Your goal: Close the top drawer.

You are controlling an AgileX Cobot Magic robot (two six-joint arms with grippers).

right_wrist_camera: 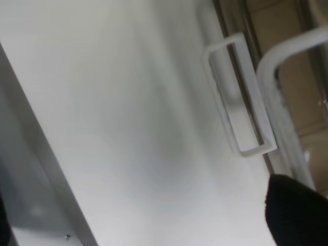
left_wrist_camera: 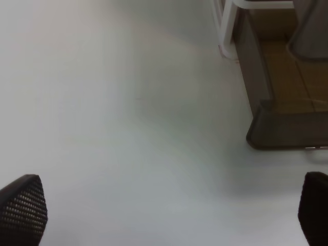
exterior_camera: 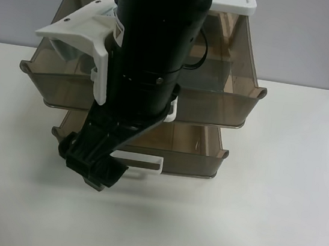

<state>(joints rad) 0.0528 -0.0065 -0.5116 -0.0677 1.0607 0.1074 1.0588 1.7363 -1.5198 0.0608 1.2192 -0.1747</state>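
Logging drawer state: top drawer (exterior_camera: pixel 227 107) stands pulled well out from under the white lid (exterior_camera: pixel 235 0), middle drawer (exterior_camera: pixel 195 163) also out beneath it. A black arm (exterior_camera: pixel 153 49) covers the top drawer's middle. The left fingers (left_wrist_camera: pixel 20 210) are released, wide apart above the bench (left_wrist_camera: pixel 102 102), gripping nothing; a brown drawer corner (left_wrist_camera: pixel 277 128) lies ahead of them, apart. Of the right fingers (right_wrist_camera: pixel 297 215) one blurred tip shows near a white loop handle (right_wrist_camera: pixel 241 97); they are released.

Cabinet (exterior_camera: pixel 232 2) on table (exterior_camera: pixel 273 222); top drawer (exterior_camera: pixel 215 107) above middle drawer (exterior_camera: pixel 189 143), both jutting forward; arm (exterior_camera: pixel 157 37) in front.
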